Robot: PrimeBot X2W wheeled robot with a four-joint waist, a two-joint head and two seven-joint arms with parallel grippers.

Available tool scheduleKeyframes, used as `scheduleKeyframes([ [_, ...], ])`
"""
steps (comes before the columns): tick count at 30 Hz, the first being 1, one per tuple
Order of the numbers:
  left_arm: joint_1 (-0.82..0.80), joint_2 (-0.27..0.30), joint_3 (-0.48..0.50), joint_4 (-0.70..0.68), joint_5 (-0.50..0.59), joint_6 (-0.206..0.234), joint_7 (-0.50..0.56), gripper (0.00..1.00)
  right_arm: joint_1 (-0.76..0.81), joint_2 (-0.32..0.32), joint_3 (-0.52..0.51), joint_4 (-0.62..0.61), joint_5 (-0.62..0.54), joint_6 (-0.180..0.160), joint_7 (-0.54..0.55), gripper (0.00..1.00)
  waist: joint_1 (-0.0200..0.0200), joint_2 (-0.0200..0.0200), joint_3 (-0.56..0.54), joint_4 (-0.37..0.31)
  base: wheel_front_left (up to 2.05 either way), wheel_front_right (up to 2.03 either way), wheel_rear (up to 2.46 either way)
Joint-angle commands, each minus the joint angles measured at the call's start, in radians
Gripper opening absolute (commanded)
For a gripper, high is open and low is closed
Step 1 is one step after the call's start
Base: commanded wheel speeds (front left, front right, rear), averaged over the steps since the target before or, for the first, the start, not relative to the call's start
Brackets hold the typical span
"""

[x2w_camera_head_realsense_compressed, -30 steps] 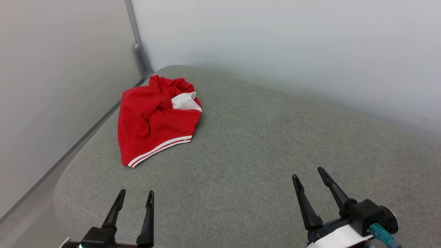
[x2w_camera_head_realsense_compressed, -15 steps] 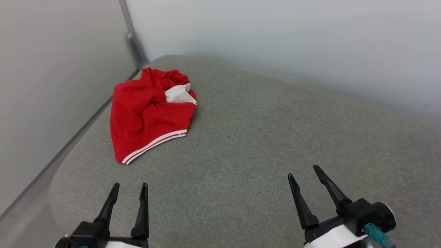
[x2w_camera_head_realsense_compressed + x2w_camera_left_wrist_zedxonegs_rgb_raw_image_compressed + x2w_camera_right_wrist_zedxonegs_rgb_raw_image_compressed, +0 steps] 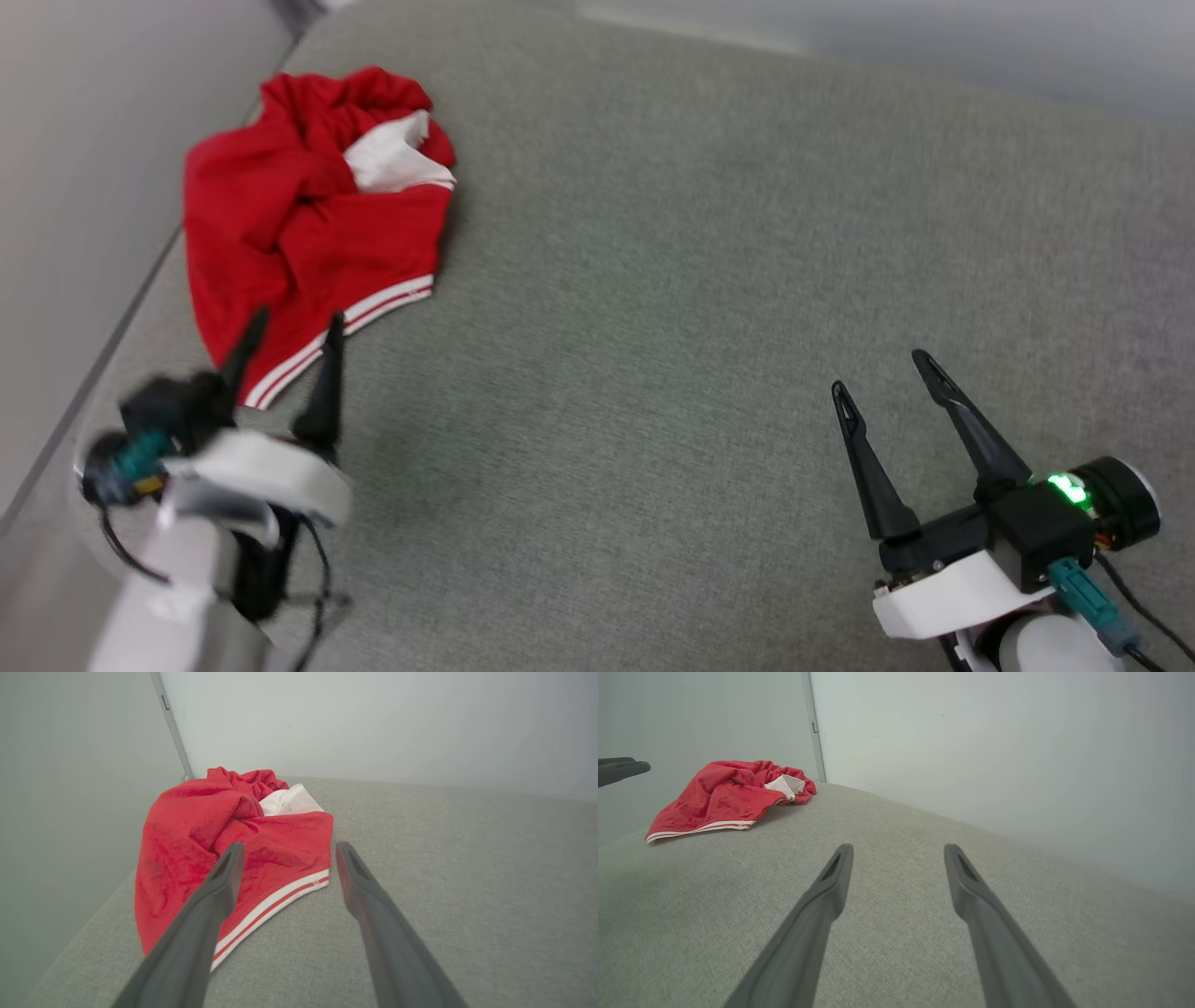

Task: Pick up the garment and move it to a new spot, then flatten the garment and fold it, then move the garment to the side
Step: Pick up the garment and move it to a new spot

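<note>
Two grippers were logged, both empty.

Near right: the right gripper (image 3: 880, 371) sat over the bare grey fabric surface (image 3: 653, 280), fingers spread in a V and pointing toward the far side, nothing between them. A green light (image 3: 1060, 485) was lit on its wrist housing, with a teal connector (image 3: 1074, 583) just below. In the right wrist view the two fingers stood equally apart over plain fabric, well apart from the garment (image 3: 719, 791). Dark fingers (image 3: 621, 769) of the other arm showed at that view's left edge.

Near left: the left gripper (image 3: 294, 322) was blurred in the head view. Its fingers were apart, and their tips overlapped the near edge of the garment. There was no contact with the cloth. In the left wrist view its left finger lay across red cloth and its right finger across grey fabric just right of the hem corner, with nothing pinched.

Far left: the garment (image 3: 280, 215) lay crumpled in a heap at the far left corner of the surface, close beside the left wall (image 3: 75, 140). The body was red. A white patch (image 3: 392, 163) was exposed on its far right side, and striped trim (image 3: 373, 303), red and white, ran along its near edge.

Far: a pale far wall (image 3: 373, 718) stood beyond, and a grey vertical strip (image 3: 170, 723) rose in the corner behind the heap.
</note>
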Motion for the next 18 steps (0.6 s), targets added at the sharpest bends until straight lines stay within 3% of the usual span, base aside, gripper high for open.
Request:
scheduleKeyframes([
  [1, -0.07, 0.045, -0.014, 0.04, -0.033, -0.001, 0.02, 1.0, -0.02, -0.011, 0.001, -0.016, -0.007, 0.0, -0.002, 1.0, -0.0002, 0.0, 0.098, -0.045, 0.0, 0.0, 0.0],
  [6, -0.268, 0.203, -0.095, 0.167, -0.186, -0.001, 0.199, 1.0, -0.042, -0.033, -0.003, -0.054, -0.019, 0.0, -0.002, 1.0, -0.0002, 0.0, 0.192, -0.085, 0.0, 0.0, 0.0],
  [14, -0.452, 0.429, -0.192, 0.234, -0.415, 0.0, 0.526, 1.0, -0.075, -0.04, -0.027, -0.103, -0.026, 0.0, -0.002, 1.0, -0.0002, 0.0, 0.31, -0.149, 0.0, 0.0, 0.0],
  [18, -0.485, 0.5, -0.241, 0.252, -0.515, 0.0, 0.663, 1.0, -0.085, -0.034, -0.034, -0.109, -0.031, 0.0, -0.002, 1.0, -0.0002, 0.0, 0.345, -0.173, 0.0, 0.0, 0.0],
])
